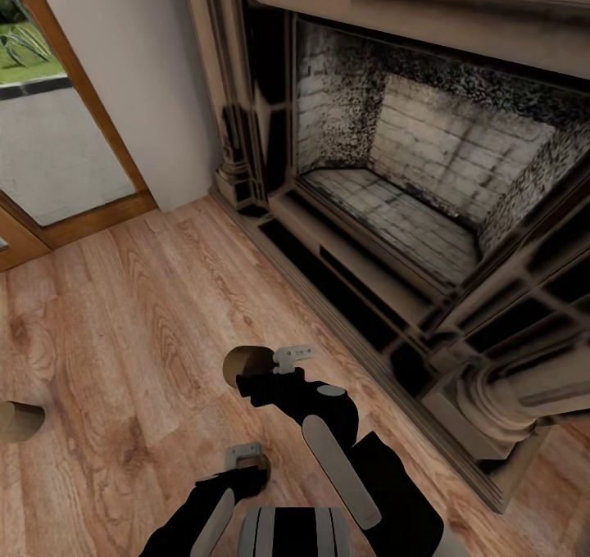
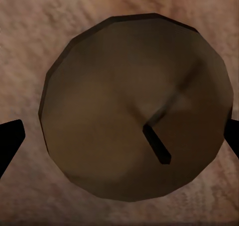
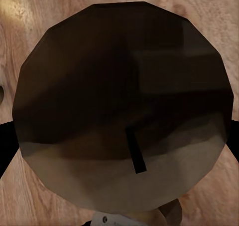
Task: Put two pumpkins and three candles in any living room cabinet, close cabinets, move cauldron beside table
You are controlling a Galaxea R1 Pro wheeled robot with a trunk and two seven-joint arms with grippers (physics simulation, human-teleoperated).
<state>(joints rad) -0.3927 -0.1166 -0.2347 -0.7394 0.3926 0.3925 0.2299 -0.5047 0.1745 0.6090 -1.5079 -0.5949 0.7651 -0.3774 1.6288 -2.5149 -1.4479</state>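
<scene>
The left hand (image 1: 246,465) and right hand (image 1: 283,369) are each holding a candle (image 2: 134,106), (image 3: 122,106) above the floor (image 1: 123,328), lower centre; fingers (image 2: 10,141) are straddling them.

Head view: even, soft daylight, brightest at 10 o'clock through the glass door (image 1: 49,147). Fireplace (image 1: 410,180) firebox grainy, dark at its edges. Floor (image 1: 123,336) shadows faint. Wrist views: blurred; right one dim, candle top (image 3: 124,106) shaded.
</scene>
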